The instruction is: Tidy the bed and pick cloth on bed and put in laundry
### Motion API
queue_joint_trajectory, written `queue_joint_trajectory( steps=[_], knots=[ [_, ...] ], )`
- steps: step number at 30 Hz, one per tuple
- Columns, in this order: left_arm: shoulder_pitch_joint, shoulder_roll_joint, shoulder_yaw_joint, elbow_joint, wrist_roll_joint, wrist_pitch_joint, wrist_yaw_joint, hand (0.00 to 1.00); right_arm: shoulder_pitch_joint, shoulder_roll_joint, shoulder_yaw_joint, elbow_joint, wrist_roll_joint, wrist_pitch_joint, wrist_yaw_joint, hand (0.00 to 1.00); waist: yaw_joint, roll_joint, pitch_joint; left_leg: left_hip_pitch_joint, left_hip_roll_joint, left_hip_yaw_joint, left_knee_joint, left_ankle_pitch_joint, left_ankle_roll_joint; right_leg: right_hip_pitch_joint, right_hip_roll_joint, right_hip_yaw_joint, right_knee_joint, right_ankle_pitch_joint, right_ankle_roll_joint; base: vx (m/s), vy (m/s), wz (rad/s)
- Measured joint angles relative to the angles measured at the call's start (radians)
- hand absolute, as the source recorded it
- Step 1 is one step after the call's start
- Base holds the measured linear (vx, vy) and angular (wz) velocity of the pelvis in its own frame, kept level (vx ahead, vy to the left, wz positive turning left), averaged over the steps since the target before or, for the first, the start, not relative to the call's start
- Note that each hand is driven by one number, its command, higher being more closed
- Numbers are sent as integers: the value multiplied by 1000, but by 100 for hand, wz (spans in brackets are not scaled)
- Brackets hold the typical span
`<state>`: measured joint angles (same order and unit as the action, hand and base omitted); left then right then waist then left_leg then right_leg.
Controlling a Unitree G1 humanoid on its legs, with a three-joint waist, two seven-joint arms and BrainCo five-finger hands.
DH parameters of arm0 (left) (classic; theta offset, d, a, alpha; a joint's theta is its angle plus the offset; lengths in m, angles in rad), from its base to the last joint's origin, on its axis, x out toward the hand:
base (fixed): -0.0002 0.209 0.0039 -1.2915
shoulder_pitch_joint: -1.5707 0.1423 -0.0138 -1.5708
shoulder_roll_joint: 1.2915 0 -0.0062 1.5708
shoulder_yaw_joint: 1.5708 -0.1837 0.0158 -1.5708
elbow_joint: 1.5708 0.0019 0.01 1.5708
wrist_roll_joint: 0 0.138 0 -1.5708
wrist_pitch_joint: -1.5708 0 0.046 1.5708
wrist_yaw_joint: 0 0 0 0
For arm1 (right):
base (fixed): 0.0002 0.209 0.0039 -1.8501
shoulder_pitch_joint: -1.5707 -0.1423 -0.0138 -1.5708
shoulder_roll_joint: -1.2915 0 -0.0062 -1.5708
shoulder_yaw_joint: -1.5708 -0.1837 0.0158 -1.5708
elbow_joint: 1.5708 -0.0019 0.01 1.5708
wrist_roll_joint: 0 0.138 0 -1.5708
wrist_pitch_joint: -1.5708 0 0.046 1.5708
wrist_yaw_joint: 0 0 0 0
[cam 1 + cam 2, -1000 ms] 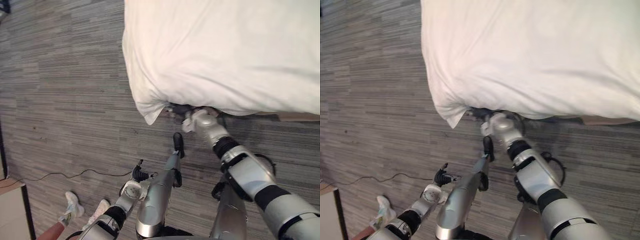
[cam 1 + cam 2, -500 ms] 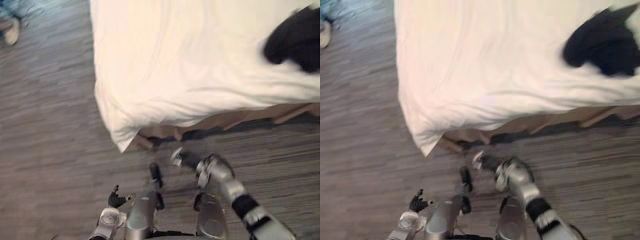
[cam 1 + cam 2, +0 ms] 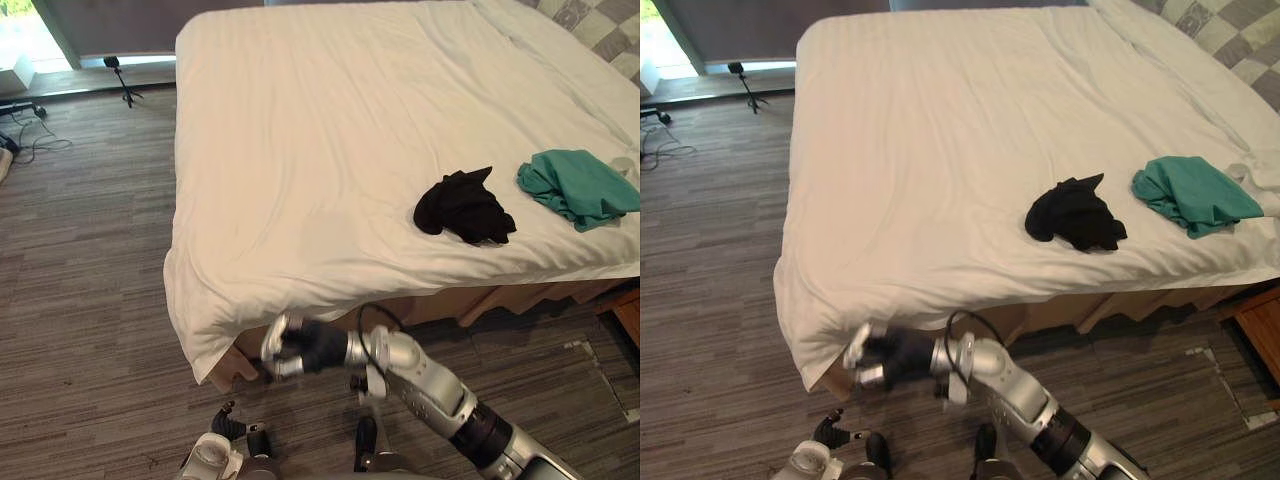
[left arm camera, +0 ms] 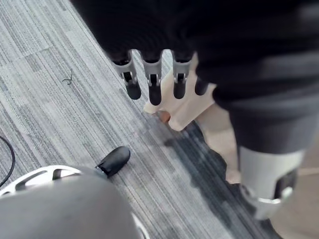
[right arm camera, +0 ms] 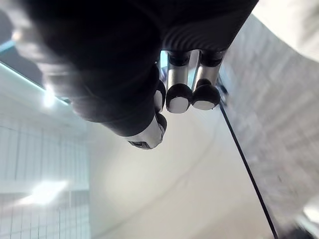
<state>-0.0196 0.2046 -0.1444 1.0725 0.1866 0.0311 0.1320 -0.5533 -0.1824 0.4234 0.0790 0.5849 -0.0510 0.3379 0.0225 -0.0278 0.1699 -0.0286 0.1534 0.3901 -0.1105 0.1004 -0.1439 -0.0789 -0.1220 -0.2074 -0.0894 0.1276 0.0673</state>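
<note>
Left eye view: crumpled black cloth [image 3: 463, 207] on bed [image 3: 300, 130], teal cloth [image 3: 575, 187] at its 3 o'clock. Wrist views: right hand [image 5: 178, 92] curled, empty; left hand [image 4: 152, 79] straight-fingered, empty.

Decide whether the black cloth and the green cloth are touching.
Apart: the left eye view shows white sheet between the black cloth and the green cloth.

We see soft, even light across the white bed [image 3: 300, 130]. Daylight glares at the window [image 3: 18, 22] in the far left corner. Dark shadow lies on the floor [image 3: 90, 300] beneath the bed's overhang. 2 lamps [image 5: 46, 191] flare in the right wrist view.
</note>
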Motion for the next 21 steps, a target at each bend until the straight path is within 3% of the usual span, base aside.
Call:
queue_joint_trajectory(
  steps=[1, 4, 6, 10, 15, 17, 21],
  knots=[
    [-7, 0, 0, -2, -9, 0, 1, 0, -37, 8, -22, 30, -6, 0, -12, 100, 2, 4, 15, -9, -1, -1, 0, 7, 0, -9, -1, 0, 0, 6, -4, -108, -6, 8],
    [-65, -6, -2, -47, -84, 0, 17, 0, -238, -7, -141, 152, -54, -37, -77, 100, 9, 51, 178, -86, -6, -32, 0, 36, 14, -79, -6, -13, 20, 20, -7, -195, -9, 21],
    [-85, -5, -16, -63, -104, 3, 23, 0, -296, -38, -173, 202, -67, -57, -105, 100, 10, 77, 228, -138, -7, -59, 0, 60, 16, -114, -6, -43, 20, 30, -4, -183, -14, 38],
    [-125, -6, -106, -65, -135, 3, 27, 0, -408, -137, -227, 396, -60, -78, -174, 100, 36, 134, 261, -238, -7, -104, 0, 90, 16, -202, -6, -69, 46, 35, -7, -106, -13, 29],
    [-145, -28, -198, -84, -170, -28, 32, 0, -481, -258, -264, 648, -23, -104, -186, 100, 58, 235, 300, -276, -36, -120, 6, 110, 30, -256, -35, -60, 86, 35, -8, -20, 13, 5],
    [-145, -28, -198, -83, -169, -41, 32, 0, -480, -271, -264, 661, -16, -134, -161, 100, 57, 247, 300, -284, -42, -106, 6, 110, 31, -272, -42, -44, 84, 39, -3, 39, 4, -15],
    [-142, -28, -192, -86, -161, -69, 32, 0, -430, -266, -302, 687, -15, -141, -141, 100, 44, 247, 300, -243, -43, -83, 6, 105, 34, -244, -43, -24, 83, 35, 2, 46, -18, -12]
  ],
)
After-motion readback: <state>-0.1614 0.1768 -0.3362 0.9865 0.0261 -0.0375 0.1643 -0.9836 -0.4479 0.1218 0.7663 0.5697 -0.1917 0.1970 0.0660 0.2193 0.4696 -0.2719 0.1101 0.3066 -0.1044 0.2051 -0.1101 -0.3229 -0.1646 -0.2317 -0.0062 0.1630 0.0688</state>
